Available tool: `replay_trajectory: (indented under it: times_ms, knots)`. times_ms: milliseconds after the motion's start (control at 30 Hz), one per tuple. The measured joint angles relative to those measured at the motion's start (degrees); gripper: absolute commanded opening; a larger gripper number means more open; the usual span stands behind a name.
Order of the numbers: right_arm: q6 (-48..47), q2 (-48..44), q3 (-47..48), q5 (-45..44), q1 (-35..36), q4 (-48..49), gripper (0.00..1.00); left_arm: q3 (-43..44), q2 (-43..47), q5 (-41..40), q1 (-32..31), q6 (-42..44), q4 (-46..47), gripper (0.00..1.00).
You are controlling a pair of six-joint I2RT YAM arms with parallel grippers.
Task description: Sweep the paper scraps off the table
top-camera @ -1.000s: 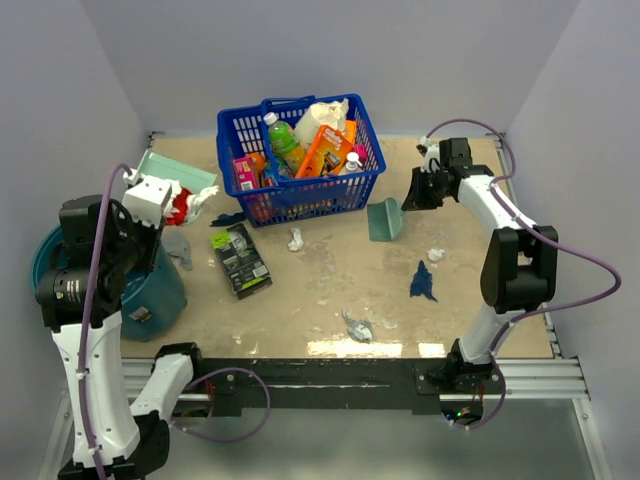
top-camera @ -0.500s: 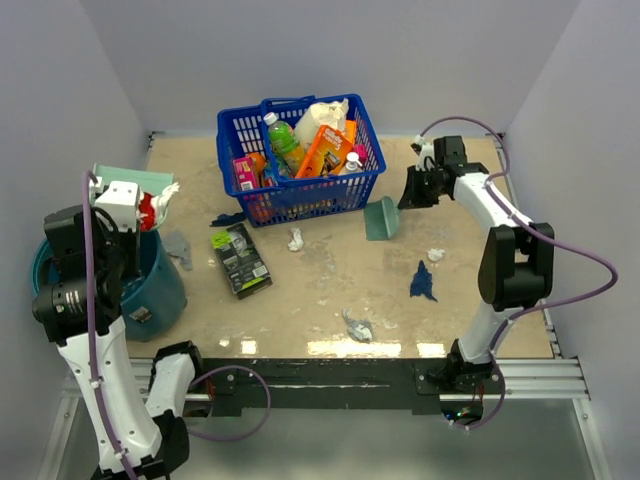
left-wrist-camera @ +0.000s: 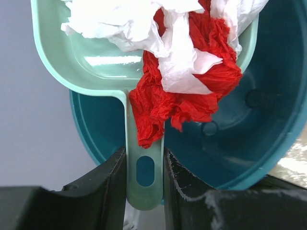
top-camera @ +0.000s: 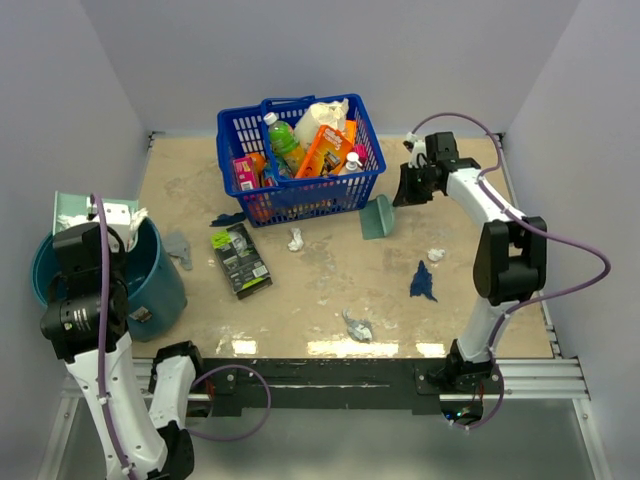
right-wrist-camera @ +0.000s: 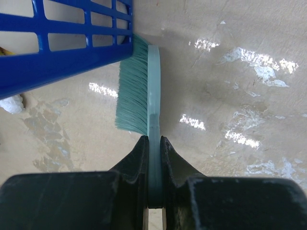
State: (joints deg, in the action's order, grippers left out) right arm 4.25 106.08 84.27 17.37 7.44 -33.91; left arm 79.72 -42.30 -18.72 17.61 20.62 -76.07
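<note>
My left gripper (left-wrist-camera: 145,158) is shut on the handle of the mint-green dustpan (left-wrist-camera: 96,62), which is held over the round teal bucket (left-wrist-camera: 249,134). Red and white paper scraps (left-wrist-camera: 192,96) lie in the pan and hang over its handle. From above, the dustpan (top-camera: 72,208) is at the bucket's (top-camera: 155,275) far left rim. My right gripper (right-wrist-camera: 152,143) is shut on the brush (right-wrist-camera: 139,91), whose bristles rest on the table (right-wrist-camera: 230,72) beside the blue basket (right-wrist-camera: 62,62). Loose paper scraps lie on the table: white (top-camera: 295,239), dark blue (top-camera: 422,281), grey (top-camera: 357,325).
The blue basket (top-camera: 300,160) full of groceries stands at the back centre. A flat black-and-green packet (top-camera: 240,259) lies left of centre. Other scraps are a grey one (top-camera: 178,247) near the bucket, a dark blue one (top-camera: 228,219) and a small white one (top-camera: 436,255).
The left arm has swung left and towards me, carrying the loaded dustpan off the table's left edge to above the bucket. The right gripper and brush have shifted slightly left.
</note>
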Motion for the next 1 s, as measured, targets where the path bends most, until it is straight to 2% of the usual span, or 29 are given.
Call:
replay_trajectory:
  times_ms: [267, 567, 1000]
  knots:
    - [0.02, 1.55, 2.25, -0.31, 0.17, -0.76, 0.00, -3.52, 0.02, -8.07, 0.00, 8.02, -0.28, 0.00]
    - [0.07, 1.60, 2.25, -1.18, 0.83, -0.50, 0.00, -2.86, -0.55, -12.09, 0.00, 18.56, -0.35, 0.00]
    - [0.31, 4.44, 5.16, -1.64, 1.99, 0.59, 0.00, 1.07, -0.98, -16.65, 0.00, 44.76, -0.31, 0.00]
